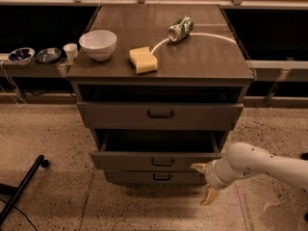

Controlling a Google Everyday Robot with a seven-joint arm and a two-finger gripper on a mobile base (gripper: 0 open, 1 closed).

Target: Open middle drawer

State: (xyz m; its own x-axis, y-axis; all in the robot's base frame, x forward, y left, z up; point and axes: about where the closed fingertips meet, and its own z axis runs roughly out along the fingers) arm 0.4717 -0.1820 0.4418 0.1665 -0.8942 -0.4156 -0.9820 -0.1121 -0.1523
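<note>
My hand [204,182] hangs at the lower right of the frame, fingers spread wide and holding nothing, just beside the right end of the middle drawer [125,161]. The drawer stands partly out at lower centre. To open it further, I should hook its handle [162,162] squarely and pull straight back.

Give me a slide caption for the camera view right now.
Middle drawer stands partly open; the open gripper sits low by its right front corner.
</note>
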